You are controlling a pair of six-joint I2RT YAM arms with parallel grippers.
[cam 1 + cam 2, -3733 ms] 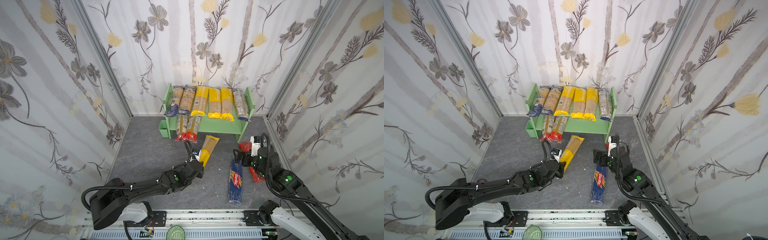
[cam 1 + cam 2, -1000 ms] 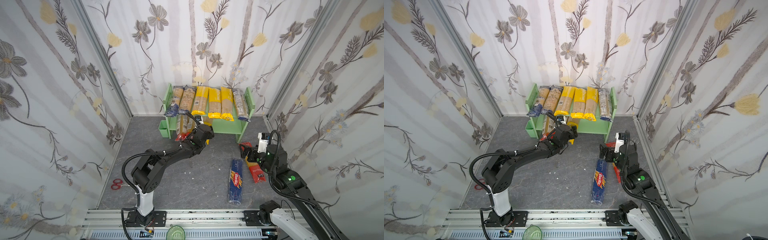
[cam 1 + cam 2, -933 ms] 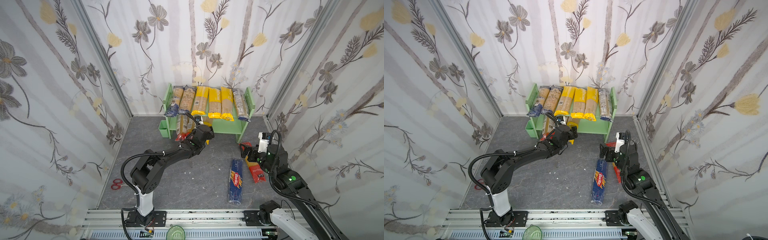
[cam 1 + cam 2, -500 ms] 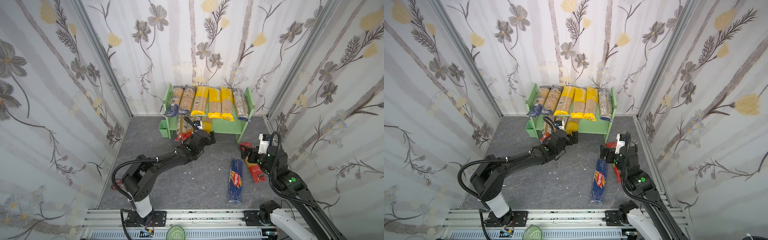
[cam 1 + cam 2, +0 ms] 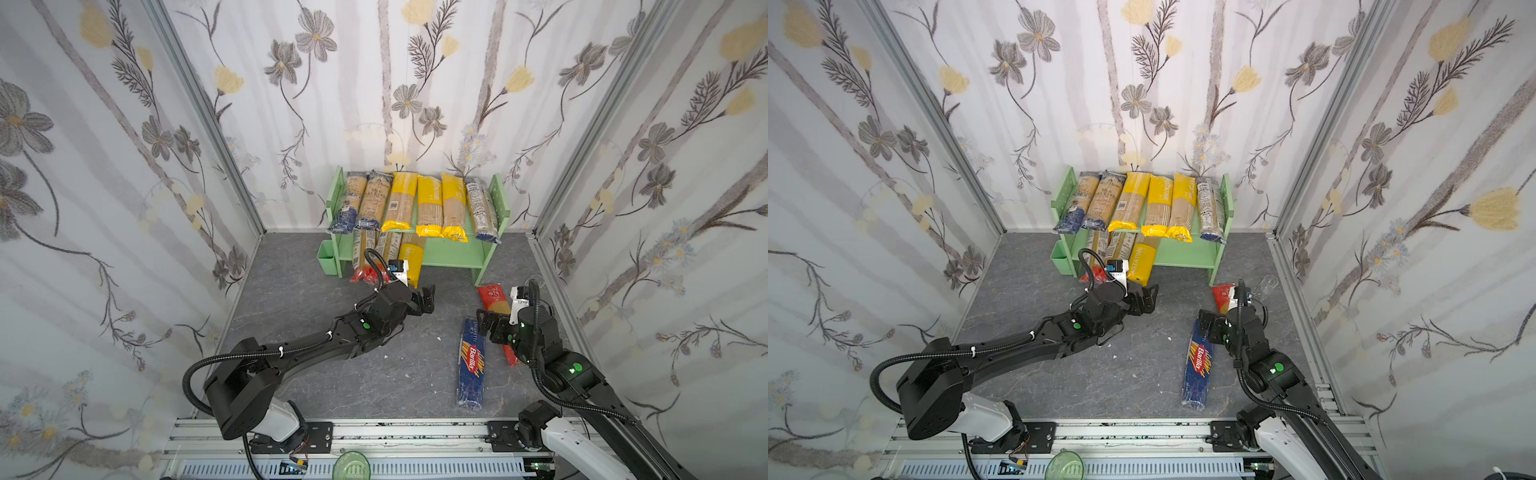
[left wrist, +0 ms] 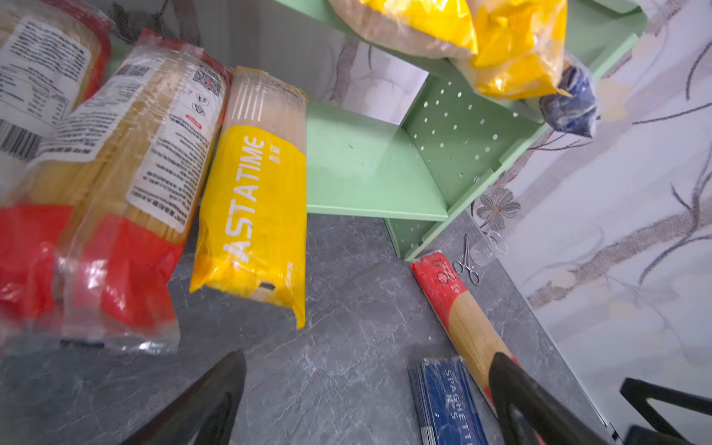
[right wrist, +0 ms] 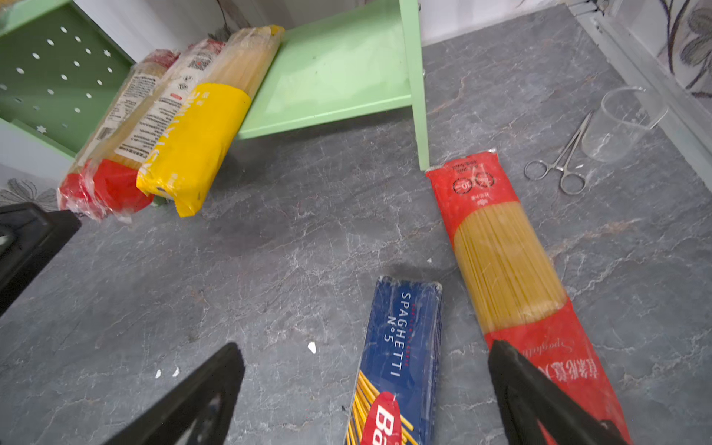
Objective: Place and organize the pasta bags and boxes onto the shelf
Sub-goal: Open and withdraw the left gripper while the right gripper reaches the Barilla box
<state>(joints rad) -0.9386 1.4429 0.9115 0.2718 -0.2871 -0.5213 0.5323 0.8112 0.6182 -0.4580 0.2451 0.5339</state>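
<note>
shelf: at 12 o'clock on the floor, against the back wall. Top tier is full, six packs side by side. The lower board is bare from its middle to the 3 o'clock side.
lower-tier packs: two red-ended bags and a yellow pack sit at the 9 o'clock end. Long axes run 12–6, and the near ends overhang the board's front edge.
left gripper: jaws spread wide and holding nothing. It hangs just at 6 o'clock of the yellow pack, not touching it.
Barilla box: flat on the floor at 5 o'clock of the shelf. Long axis is roughly 12–6, with the "Spaghetti" end toward the shelf.
box handling: probably stiff, light and a bit slick. Take it across the narrow width near mid-length so it doesn't swing.
red bag: on the floor just at 3 o'clock of the box. Long axis is about 11–5. The far end almost touches the shelf's right leg; the near end is under the right arm.
bag handling: the film looks slippery and the strands look brittle. Pinch it across mid-length, not by the crimped ends, and don't bend it.
right gripper: fully open and empty, hovering over the far end of the box beside the bag.
clutter: forceps and a clear beaker lie at 3 o'clock of the bag. Steer clear of them.
</note>
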